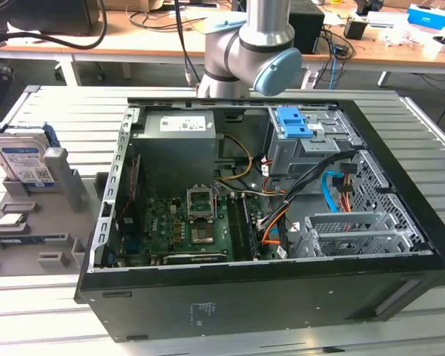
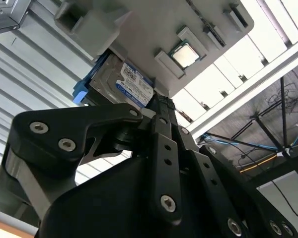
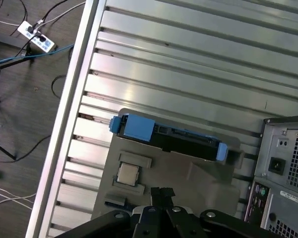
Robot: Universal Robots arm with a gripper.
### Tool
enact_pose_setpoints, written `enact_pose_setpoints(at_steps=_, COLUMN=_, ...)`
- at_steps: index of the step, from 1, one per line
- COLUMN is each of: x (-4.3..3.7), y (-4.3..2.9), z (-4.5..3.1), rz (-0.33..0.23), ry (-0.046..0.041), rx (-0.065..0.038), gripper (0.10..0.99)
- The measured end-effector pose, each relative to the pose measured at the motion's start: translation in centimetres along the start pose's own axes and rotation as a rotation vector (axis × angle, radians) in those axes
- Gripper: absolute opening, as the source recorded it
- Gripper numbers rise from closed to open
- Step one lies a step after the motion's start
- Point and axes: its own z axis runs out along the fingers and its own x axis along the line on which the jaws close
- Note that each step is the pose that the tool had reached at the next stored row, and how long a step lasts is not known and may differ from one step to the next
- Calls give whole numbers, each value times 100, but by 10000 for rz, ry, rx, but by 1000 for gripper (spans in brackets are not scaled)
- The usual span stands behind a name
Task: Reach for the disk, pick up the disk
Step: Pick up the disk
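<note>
1. Hand state: in both wrist views the gripper (image 3: pixel 162 191) has its fingertips drawn together, with nothing between them.
2. Target location: the disk (image 3: pixel 185 139) stands on edge in a grey holder (image 3: pixel 198 174), ahead of the fingertips and clear of them. No contact is made.
3. Risk, jaw setting: with the jaws together, the fingertips would probably strike the disk's upper edge instead of straddling it.
4. Risk, neighbour: the processor chip (image 3: pixel 128 173) lies flat on the same holder, farther from the fingertips than the disk. A sideways error could knock it.
5. Risk, grip surface: a grip on the blue rail alone may slip, or the holder may lift with the disk.
6. Count: one disk, one processor chip, one holder, one open computer case (image 1: pixel 230 304), one gripper.
</note>
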Motion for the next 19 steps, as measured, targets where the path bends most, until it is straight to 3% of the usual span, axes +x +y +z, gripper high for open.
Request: enact_pose_setpoints(at_steps=19, x=0, y=0, z=0, rz=-1978, ry=76, rx=1, gripper=106)
